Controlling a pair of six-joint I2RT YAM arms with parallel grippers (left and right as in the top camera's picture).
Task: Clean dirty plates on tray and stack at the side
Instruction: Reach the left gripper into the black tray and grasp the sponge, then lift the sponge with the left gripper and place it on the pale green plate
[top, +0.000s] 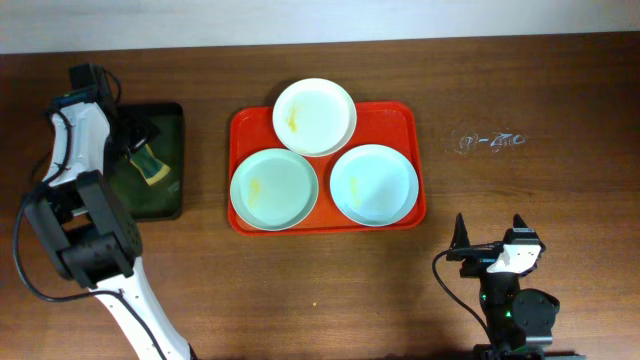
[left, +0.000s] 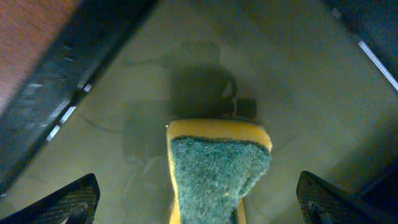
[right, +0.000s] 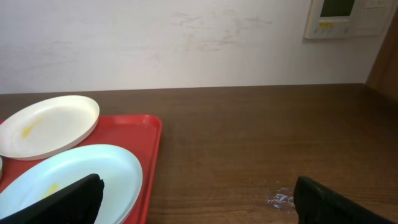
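While poised with left claw (left: 199, 202) spread astride the sponge (left: 217, 168) in the black tray (top: 165, 200), right claw (right: 202, 199) parted and idle, yet to wipe or stack any smeared plates (top: 315, 117) on the red tray (top: 405, 115).

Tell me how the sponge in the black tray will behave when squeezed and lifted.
The sponge probably compresses and bends: it looks like yellow foam under a fuzzy green scouring layer. Being foam, it is likely light. The black tray looks glossy, perhaps wet, so the sponge may slide.
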